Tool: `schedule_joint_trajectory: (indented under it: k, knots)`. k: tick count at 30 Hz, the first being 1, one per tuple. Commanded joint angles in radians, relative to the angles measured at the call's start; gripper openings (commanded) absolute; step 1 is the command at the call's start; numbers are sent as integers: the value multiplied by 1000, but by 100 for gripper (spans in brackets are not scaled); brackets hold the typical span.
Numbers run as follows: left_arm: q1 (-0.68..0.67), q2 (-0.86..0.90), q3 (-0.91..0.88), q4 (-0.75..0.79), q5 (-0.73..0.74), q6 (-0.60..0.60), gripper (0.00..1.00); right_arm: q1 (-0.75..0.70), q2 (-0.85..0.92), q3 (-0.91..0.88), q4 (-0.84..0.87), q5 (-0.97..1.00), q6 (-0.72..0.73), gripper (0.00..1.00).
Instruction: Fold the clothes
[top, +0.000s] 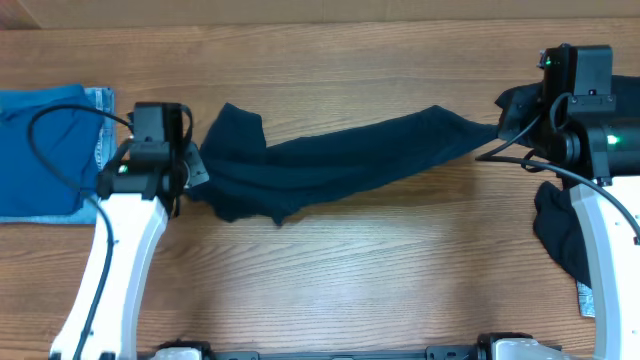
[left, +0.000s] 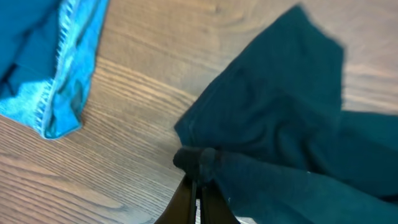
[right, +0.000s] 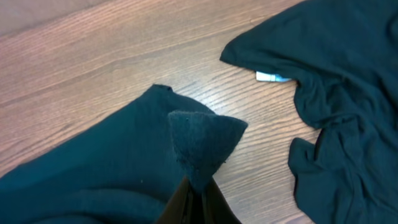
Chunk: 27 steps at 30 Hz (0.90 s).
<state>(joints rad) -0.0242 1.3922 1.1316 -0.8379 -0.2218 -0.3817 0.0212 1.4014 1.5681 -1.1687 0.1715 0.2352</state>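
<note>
Overhead: navy garment (top: 330, 160) is held stretched with its ends up off the table (top: 350, 280), long axis roughly 8-to-2 o'clock, bunched and wider at its 8 o'clock end, narrow at the other. Each end is taken by the arm nearer to it. Left gripper (left: 198, 183) is clamped on a rolled edge of the wide end, and the cloth spreads away from it toward 1 o'clock in the left wrist view. Right gripper (right: 194, 190) is pinched on a peaked corner of the narrow end, with the body of the cloth trailing off toward 9 o'clock. Judgement: any fold turns on carrying one end along that axis toward the other. The overhead hides both pinch points under the wrists; only the wrist views confirm the grips. Left wrist also shows the denim hem (left: 68, 74) beside the folded blue garment (top: 40, 140), apart from the navy cloth. Right wrist shows a white label (right: 271, 76) on the dark heap (right: 336, 93) at 2 o'clock, not touching the held corner.
</note>
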Motion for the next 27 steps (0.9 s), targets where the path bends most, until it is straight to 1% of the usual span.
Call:
schedule_joint_trajectory:
  k: [1,3,4,6,12,14,15,17,20,21,22,23,24,27]
  knots:
    - [7,78,16,12,-21,19,4,-6,-24,15,-7,-1,4,4]
    - [7,105,16,12,-21,19,5,-6,-24,15,-9,-1,4,4]
    - [7,119,16,12,-21,19,7,-6,-24,15,-9,-1,4,4]
    - [7,140,16,13,-23,20,15,-6,-24,15,-12,-1,4,4]
    - [7,141,16,77,-29,20,15,-6,-24,15,-28,-1,4,4]
    - [7,141,16,82,-29,20,24,-6,-23,15,-36,-1,4,4]
    - [7,141,16,79,-27,20,27,-6,-21,15,-38,0,4,4]
    - [7,141,16,65,11,24,26,-6,-17,15,-39,-1,4,4]
    - [7,141,16,0,153,46,28,-6,-6,15,-39,-1,4,4]
    - [7,141,16,-47,202,46,33,-6,1,15,-39,-1,4,4]
    - [7,141,16,-89,232,46,41,-6,6,15,-39,-1,4,4]
    - [7,141,16,-119,250,46,47,-6,10,15,-40,-1,4,4]
    - [7,141,16,-152,269,45,50,-6,14,15,-42,-1,4,4]
    - [6,141,8,-182,330,45,52,-6,16,15,-42,-1,3,4]
